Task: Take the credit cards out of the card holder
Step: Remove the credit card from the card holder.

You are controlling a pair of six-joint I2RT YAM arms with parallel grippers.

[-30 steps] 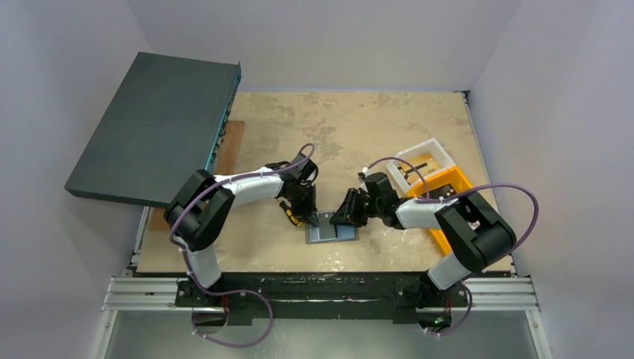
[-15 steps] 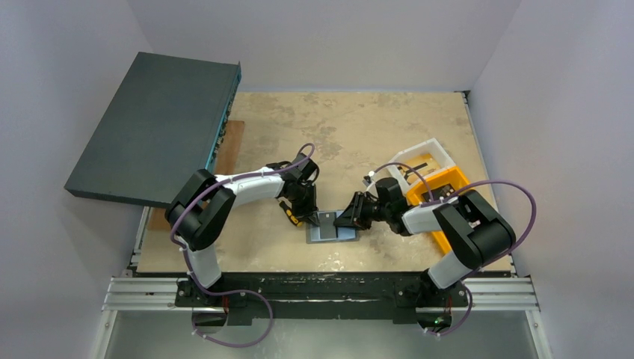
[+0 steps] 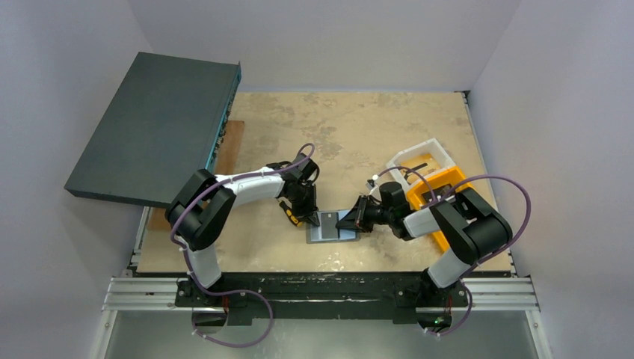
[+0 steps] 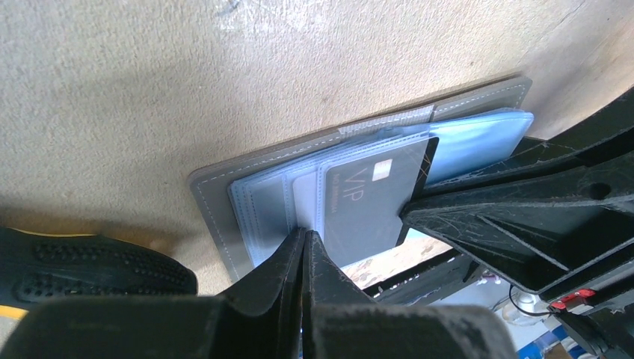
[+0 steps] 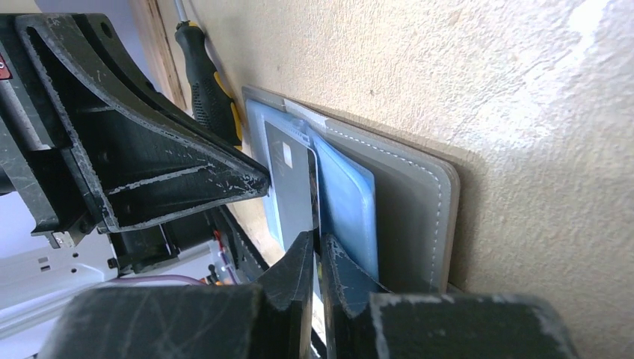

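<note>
Arms meet near the front middle of the tan table (image 3: 359, 127) when seen from overhead, and between them the card holder (image 3: 331, 232) lies opened flat, pale blue inside with a grey border. The left gripper (image 3: 308, 219) comes down at its left edge and the right gripper (image 3: 351, 221) at its right edge; from up here I cannot tell how either pincer stands. A screwdriver (image 3: 290, 212) with a black and yellow handle lies just left of the holder. A large dark flat box (image 3: 149, 123) sits over the far left corner. A white bin (image 3: 434, 149) and an orange bin (image 3: 457, 179) stand together on the right, well apart from the holder. From the left wrist, the left gripper (image 4: 303, 241) has its fingers pressed together with nothing between them, the tips resting on a blue pocket of the card holder (image 4: 217, 202). A dark grey card (image 4: 366, 198) marked VIP, with a small chip, sticks partway out of a pocket, and a black finger (image 4: 523, 202) of the right gripper meets its outer edge. From the right wrist, the right gripper (image 5: 315, 250) is narrowed to a slit and pinches the edge of that dark grey card (image 5: 291, 187), which lies over the blue inside of the card holder (image 5: 419, 194). A finger (image 5: 149, 164) of the left gripper points its tip at the card's far side, and the screwdriver (image 5: 205, 86) lies just beyond the holder.
</note>
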